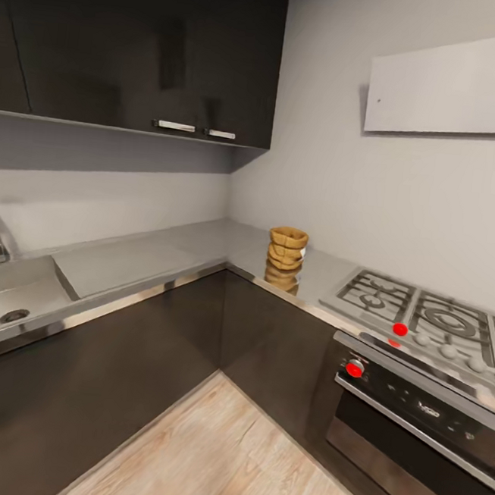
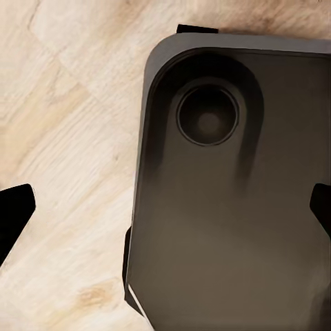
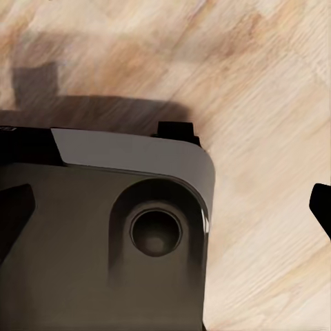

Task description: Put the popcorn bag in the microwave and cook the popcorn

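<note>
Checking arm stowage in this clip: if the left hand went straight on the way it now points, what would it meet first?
Probably the robot's own dark base, which lies straight ahead between the fingertips, with wooden floor beside it. Depth to the base is unclear.

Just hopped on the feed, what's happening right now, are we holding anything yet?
Nothing is in hand yet. The head view looks into a kitchen corner, where the popcorn bag stands upright on the countertop, between the corner and the gas hob, with the oven under the hob and a sink further left. Both wrist cameras look down at the wooden floor and the robot's dark base. The left fingertips and right fingertips sit wide apart with nothing between them.
</note>
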Tool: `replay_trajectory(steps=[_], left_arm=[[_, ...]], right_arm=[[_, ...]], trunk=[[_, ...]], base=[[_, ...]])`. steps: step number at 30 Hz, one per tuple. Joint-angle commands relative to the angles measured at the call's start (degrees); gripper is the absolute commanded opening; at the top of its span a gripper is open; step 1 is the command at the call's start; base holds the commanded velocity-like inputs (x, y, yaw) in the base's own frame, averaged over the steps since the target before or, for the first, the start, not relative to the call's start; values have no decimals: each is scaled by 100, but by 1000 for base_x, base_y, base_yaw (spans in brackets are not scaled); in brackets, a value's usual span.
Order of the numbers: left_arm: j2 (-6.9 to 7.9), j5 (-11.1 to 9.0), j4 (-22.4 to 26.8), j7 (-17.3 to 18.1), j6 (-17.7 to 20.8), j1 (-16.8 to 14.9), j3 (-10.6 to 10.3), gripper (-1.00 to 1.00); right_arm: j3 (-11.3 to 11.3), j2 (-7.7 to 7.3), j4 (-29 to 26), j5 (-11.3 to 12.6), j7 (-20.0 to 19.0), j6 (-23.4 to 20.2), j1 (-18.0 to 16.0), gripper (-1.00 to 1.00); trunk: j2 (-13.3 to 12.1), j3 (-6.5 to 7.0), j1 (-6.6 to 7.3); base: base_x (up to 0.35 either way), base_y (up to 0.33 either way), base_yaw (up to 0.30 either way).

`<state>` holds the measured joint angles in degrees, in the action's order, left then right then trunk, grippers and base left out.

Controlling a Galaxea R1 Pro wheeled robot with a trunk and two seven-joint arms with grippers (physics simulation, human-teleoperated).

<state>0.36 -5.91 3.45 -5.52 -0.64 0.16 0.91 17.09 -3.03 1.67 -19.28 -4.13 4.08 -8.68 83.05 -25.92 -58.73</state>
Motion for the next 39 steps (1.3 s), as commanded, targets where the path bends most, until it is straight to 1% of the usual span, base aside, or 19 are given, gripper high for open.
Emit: replay_trajectory(steps=[1, 7, 28, 33, 39], left_arm=[[-1, -59, 7, -2, -7, 2, 5, 100], [-1, -59, 7, 5, -11, 2, 6, 100], [-1, -68, 14, 1, 2, 2, 15, 100], [-1, -75, 33, -7, 2, 2, 29, 100], [-15, -77, 37, -2, -3, 2, 24, 100]], right_arm=[[48, -4, 18, -41, -9, 32, -7, 100], [48, -8, 18, -41, -9, 31, -8, 100], [48, -9, 18, -41, -9, 31, -5, 100], [48, -3, 18, -34, -16, -24, -8, 100], [40, -36, 18, -58, -58, -1, -8, 100]], trunk=[[3, -5, 0], [3, -5, 0], [3, -5, 0], [3, -5, 0], [3, -5, 0]], base=[[0, 218, -243], [0, 159, -244], [0, 2, -244], [0, 0, -75], [0, 0, -2]])
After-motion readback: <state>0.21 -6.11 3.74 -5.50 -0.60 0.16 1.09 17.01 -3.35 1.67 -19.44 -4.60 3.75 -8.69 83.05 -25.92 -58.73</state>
